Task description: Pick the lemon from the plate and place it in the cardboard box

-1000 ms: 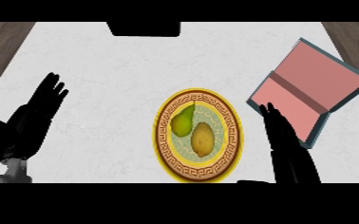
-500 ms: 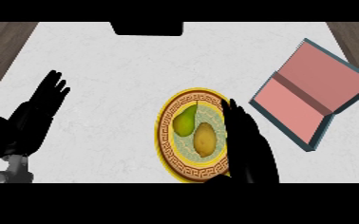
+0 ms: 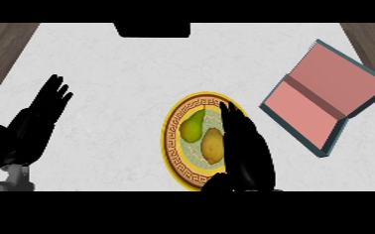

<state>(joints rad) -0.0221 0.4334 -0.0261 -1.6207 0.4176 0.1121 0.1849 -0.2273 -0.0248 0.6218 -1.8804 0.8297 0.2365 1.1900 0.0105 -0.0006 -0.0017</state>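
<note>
The lemon (image 3: 212, 145) is seen lying on the plate (image 3: 176, 141), in the plate's middle and slightly toward its near side. It is a dull yellow-brown oval, with its long axis running near to far. Just to its left and a little farther away a green pear (image 3: 193, 126) is found, touching or almost touching the lemon at its near end; which of the two cannot be told. The plate is yellow with a dark patterned band around the rim and a pale centre, and its right part is hidden under the right hand.

The right hand (image 3: 245, 148) is stretched over the right side of the plate, with fingers held straight and close together, pointing away toward the far edge. The lemon is bordered on its right by this hand, but whether it is touched cannot be told. Nothing is held in the hand.

To the right of the plate, well apart from it, the cardboard box (image 3: 322, 96) is set at an angle on the counter (image 3: 124, 79). Its inside is shown pink, with a grey-blue outer edge.

At the left edge of the view the left hand (image 3: 40, 116) is rested open, fingers straight and spread a little, holding nothing. It is kept well apart from the plate.
</note>
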